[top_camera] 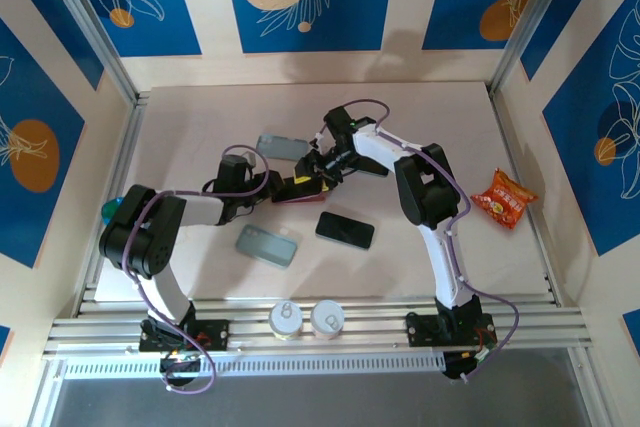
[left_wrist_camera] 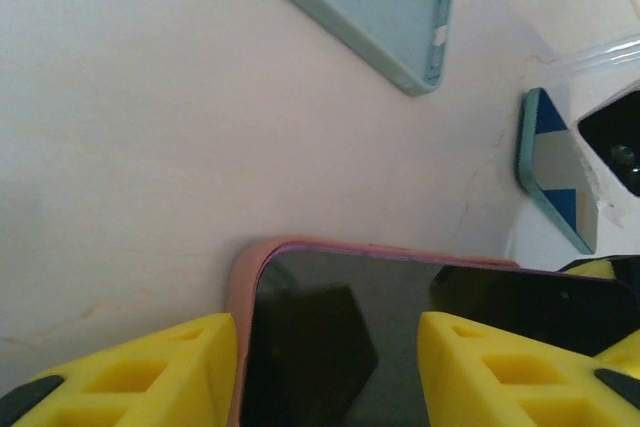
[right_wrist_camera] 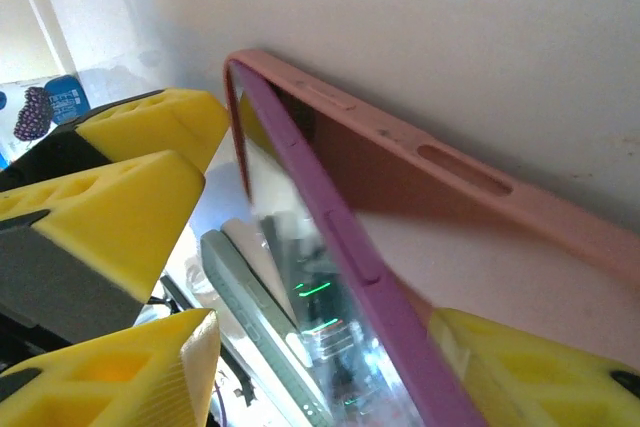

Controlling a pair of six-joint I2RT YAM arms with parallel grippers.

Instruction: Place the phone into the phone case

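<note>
- The right gripper (right_wrist_camera: 325,342) has its jaws apart, one on each side of the phone's raised rim. There is a clear gap on the screen side, so it clamps nothing.
- The left gripper (left_wrist_camera: 326,335) is about half wide at the opposite end of the pink phone case (right_wrist_camera: 430,182). One jaw rests against the case's outer wall and the other sits over the dark screen. I cannot tell whether it is pinching the case or only steadying it.
- The phone (right_wrist_camera: 345,247) lies in the case but not flat. In the right wrist view its purple long edge stands off the case wall, leaving a wedge of open space. The end by the left gripper looks tucked into the case's corner.
- From above, the case's long axis runs between the two grippers, with the left one at its left end and the right one at its right, farther end. Both are at the case, so neither arm is meaningfully nearer.
- The relation that matters, as I judge it, is that the lifted edge lies directly between the right jaws. The press should therefore come from that arm, down across the case's short axis toward its floor, with the left arm bracing.
- A second black phone (top_camera: 345,230) lies flat just nearer than the case, with a teal case (top_camera: 267,245) beside it. Both are apart from the work.
</note>
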